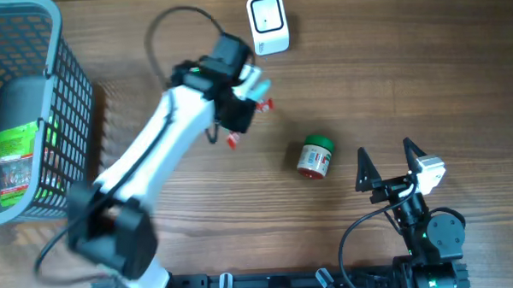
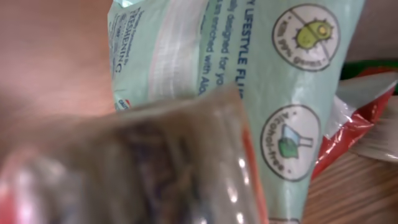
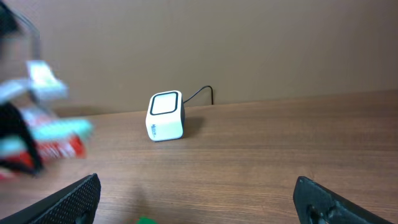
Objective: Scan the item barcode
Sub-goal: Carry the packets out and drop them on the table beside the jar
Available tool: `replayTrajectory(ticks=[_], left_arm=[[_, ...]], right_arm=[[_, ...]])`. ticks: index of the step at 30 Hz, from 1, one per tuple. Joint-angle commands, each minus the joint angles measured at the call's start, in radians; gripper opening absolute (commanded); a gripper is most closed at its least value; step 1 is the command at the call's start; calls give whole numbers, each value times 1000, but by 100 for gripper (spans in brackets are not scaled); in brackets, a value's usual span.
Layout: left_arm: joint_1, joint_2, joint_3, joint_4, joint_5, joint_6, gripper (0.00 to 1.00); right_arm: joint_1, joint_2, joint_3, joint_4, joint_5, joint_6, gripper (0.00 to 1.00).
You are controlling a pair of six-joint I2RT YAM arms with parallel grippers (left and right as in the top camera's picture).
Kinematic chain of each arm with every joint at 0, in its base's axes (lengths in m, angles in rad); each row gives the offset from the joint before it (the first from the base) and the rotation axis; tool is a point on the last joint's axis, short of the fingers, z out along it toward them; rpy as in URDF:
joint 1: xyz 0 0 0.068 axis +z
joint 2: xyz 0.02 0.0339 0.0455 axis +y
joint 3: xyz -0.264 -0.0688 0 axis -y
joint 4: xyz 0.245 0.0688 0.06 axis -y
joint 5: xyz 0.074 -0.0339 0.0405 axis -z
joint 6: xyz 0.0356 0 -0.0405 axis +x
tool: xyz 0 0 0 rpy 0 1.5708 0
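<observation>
My left gripper point(image 1: 248, 95) is shut on a pale green packet point(image 1: 261, 89) and red-and-white packaging, holding them above the table just below and left of the white scanner point(image 1: 267, 24). In the left wrist view the packet point(image 2: 261, 68) fills the frame, showing print and round icons, with a blurred, shiny wrapper in front of it; no barcode shows. The right wrist view catches the scanner point(image 3: 166, 116) with its window facing up, and the packet point(image 3: 53, 140) blurred at the left. My right gripper point(image 1: 386, 167) stands open near the front right, nothing between its fingers point(image 3: 71, 200).
A small jar with a green lid point(image 1: 314, 156) lies on its side mid-table, left of the right gripper. A grey wire basket point(image 1: 66, 91) holding packaged goods stands at the far left. The scanner's cable runs back to the wall point(image 3: 208, 93).
</observation>
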Motion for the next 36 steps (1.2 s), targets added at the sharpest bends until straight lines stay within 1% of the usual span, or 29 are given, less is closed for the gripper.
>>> replayTrajectory(ticks=[1, 2, 3, 4, 5, 6, 7, 12, 14, 15, 16, 17, 21, 22, 24, 25, 26, 28, 30, 32, 35, 36], left_arm=[[-47, 170, -1, 11, 55, -18, 4], [-54, 185, -1, 11, 64, -18, 13], [-60, 197, -1, 11, 76, -18, 41], [-70, 203, -1, 11, 87, -17, 66], [-77, 203, -1, 13, 90, -10, 79], [-89, 196, 3, 13, 86, 17, 96], [-97, 185, 19, 2, 74, 35, 100], [-95, 117, 122, -60, 43, 35, 99], [-96, 65, 152, -77, 9, 35, 70], [-96, 46, 152, -77, -12, 35, 73], [-96, 23, 152, -81, -48, 35, 88], [-96, 6, 152, -87, -78, 35, 94], [-84, -108, 174, -110, -144, 34, 98], [-76, -140, 188, -112, -186, 35, 99], [-24, -236, 226, -106, -368, 35, 100], [21, -287, 236, -97, -448, 35, 100], [74, -329, 237, -85, -492, 40, 100], [225, -397, 237, -72, -498, 69, 100], [393, -429, 237, -69, -455, 109, 100], [602, -426, 236, -77, -320, 178, 100], [857, -361, 236, -77, -109, 236, 100], [917, -332, 236, -77, -56, 256, 100]], right_arm=[[-6, -3, -1, 5, -5, 7, 100], [-6, -3, -1, 5, -5, 7, 100], [-6, -4, -1, 5, -5, 7, 100], [-6, -4, -1, 5, -5, 7, 100], [-6, -4, -1, 5, -5, 7, 100], [-6, -3, -1, 5, -5, 7, 100], [-6, -4, -1, 5, -5, 7, 100], [-6, -4, -1, 5, -5, 7, 100], [-6, -3, -1, 5, -5, 7, 100], [-6, -3, -1, 5, -5, 7, 100], [-6, -4, -1, 5, -5, 7, 100], [-6, -4, -1, 5, -5, 7, 100], [-6, -3, -1, 5, -5, 7, 100], [-6, -4, -1, 5, -5, 7, 99], [-6, -4, -1, 5, -5, 7, 100], [-6, -3, -1, 5, -5, 7, 99], [-6, -3, -1, 5, -5, 7, 100], [-6, -3, -1, 5, -5, 7, 100], [-6, -3, -1, 5, -5, 7, 100], [-6, -3, -1, 5, -5, 7, 100], [-6, -4, -1, 5, -5, 7, 100], [-6, -3, -1, 5, -5, 7, 100]])
